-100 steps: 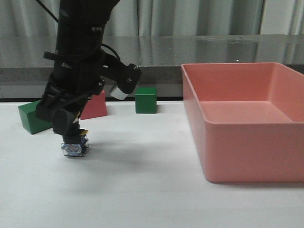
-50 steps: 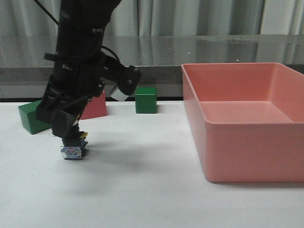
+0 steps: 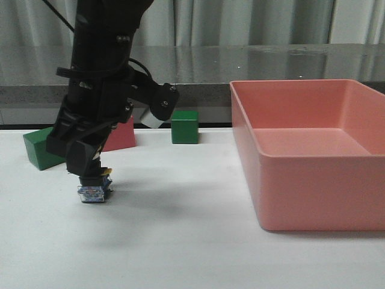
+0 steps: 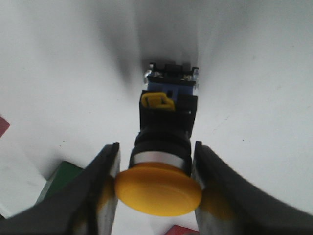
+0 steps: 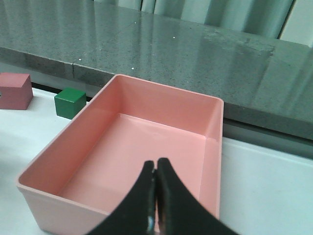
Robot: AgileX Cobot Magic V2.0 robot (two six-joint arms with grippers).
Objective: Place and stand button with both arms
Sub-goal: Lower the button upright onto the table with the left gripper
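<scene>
The button [image 3: 94, 192] stands upright on the white table at the left, its clear bluish base down on the surface. In the left wrist view its yellow cap [image 4: 159, 190] and black body point toward the camera. My left gripper [image 3: 90, 173] comes down from above and is shut on the button, with both fingers [image 4: 108, 169] pressed against the cap's sides. The right gripper [image 5: 156, 169] is shut with nothing in it and is held up in front of the pink bin [image 5: 58, 205]. It does not show in the front view.
The large pink bin [image 3: 307, 180] fills the right of the table. Behind the left arm lie a green cube [image 3: 39, 150] and a pink block [image 3: 120, 135], with another green cube [image 3: 184, 126] further right. A grey counter runs behind the table.
The left gripper and the button have sunk a few pixels. The button's base now meets the table.
</scene>
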